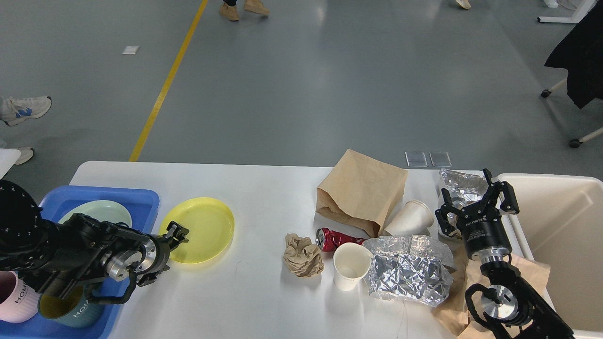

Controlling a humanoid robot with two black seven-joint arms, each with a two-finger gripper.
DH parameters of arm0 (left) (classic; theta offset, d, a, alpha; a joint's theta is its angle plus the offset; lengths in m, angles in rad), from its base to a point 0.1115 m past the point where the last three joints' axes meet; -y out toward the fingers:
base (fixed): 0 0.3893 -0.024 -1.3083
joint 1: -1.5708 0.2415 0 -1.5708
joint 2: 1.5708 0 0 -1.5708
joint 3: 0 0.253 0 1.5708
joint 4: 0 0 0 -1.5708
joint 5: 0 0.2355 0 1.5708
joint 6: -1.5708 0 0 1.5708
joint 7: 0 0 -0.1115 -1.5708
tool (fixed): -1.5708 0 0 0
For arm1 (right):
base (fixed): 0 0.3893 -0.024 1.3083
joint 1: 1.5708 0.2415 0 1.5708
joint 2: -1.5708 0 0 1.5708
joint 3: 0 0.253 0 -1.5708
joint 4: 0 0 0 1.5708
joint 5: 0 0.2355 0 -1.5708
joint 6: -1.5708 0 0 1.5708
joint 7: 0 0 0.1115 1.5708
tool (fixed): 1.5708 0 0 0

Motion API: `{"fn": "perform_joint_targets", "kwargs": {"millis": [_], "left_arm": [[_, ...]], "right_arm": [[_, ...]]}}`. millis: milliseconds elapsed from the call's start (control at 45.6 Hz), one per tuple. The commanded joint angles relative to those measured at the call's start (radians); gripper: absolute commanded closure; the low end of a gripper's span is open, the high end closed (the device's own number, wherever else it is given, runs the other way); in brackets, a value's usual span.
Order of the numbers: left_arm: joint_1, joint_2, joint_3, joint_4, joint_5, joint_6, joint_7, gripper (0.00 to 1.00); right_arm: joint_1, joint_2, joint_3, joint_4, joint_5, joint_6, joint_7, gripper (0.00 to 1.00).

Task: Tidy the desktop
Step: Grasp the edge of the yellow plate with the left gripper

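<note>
Black fingers of the right gripper (476, 200) stand spread apart over crumpled foil (459, 184), holding nothing; the left gripper (175, 233) sits at the yellow plate's (200, 229) near rim, too dark to tell whether it is clenched. The blue tray (136, 200) holds a pale green plate (96, 211), a pink mug (14, 301) and a teal mug (75, 310). The cream bin (556, 226) shows nothing inside. A brown bag (360, 190), paper cups (351, 266), red can (334, 238) and foil sheet (407, 275) crowd the white desktop (264, 188), which fills the lower frame.
</note>
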Motion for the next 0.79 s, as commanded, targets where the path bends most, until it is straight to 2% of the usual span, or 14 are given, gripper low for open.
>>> {"fn": "perform_joint_targets", "kwargs": {"millis": [0,66,241,395,658,767], "left_arm": [[0.001,0.001,-0.006,0.000,0.000,0.000,-0.001,0.29],[0.003,-0.001,-0.015,0.000,0.000,0.000,0.002,0.33],[0.012,0.001,-0.018,0.000,0.000,-0.008,0.005,0.50],[0.013,0.001,-0.020,-0.002,-0.014,-0.009,0.008,0.58],[0.015,0.002,-0.020,-0.009,-0.016,-0.018,0.010,0.85],[0.021,0.002,-0.020,-0.011,-0.016,-0.026,0.010,0.92]], "right_arm": [[0.000,0.000,0.000,0.000,0.000,0.000,0.000,0.00],[0.000,0.000,0.000,0.000,0.000,0.000,0.000,0.00],[0.000,0.000,0.000,0.000,0.000,0.000,0.000,0.00],[0.000,0.000,0.000,0.000,0.000,0.000,0.000,0.00],[0.000,0.000,0.000,0.000,0.000,0.000,0.000,0.00],[0.000,0.000,0.000,0.000,0.000,0.000,0.000,0.00]]}}
